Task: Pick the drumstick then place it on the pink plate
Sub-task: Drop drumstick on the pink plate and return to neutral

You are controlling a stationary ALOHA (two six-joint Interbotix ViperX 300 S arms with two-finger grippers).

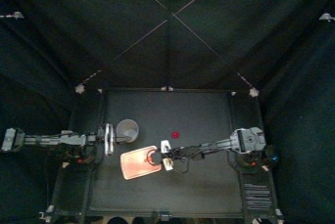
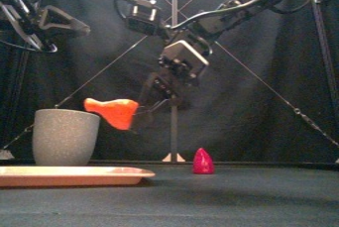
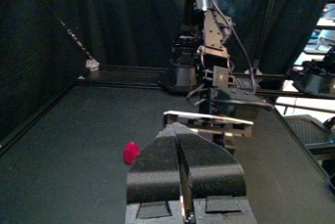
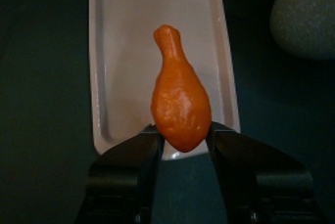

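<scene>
- Drumstick [image 4: 178, 86], orange, hangs in the air. Its thick end is clamped between the jaws of the right gripper [image 4: 183, 138], and its thin end points away from them.
- In the right wrist view it lies lengthwise over the tray [image 4: 124, 22], above the end nearest the gripper.
- In the front view it is well clear of the tray, at about the height of the rim of the cup [image 2: 66, 137] and just beside it. It touches neither.
- The cup stands just behind the tray, toward its left part.
- Step in hand, by my reading: the pick is done and the carry has reached the tray, but the placing is not yet made.
- The next move calls for a straight descent until the drumstick rests on the tray floor or sits just above it. Only then should the jaws part.
- A small shift toward the tray's middle first would leave more room from the rim, since a round toy may roll once freed.
- The descent should keep off the cup, as a nudge could tip it.
- The left gripper [image 3: 183, 145] rests at the table's left, apart from the tray. Its jaws look pressed together on nothing, though that view is dim, so I hold this loosely.
- A small red toy [image 2: 203, 161] sits on the table to the right of the tray, well apart and out of the path.
</scene>
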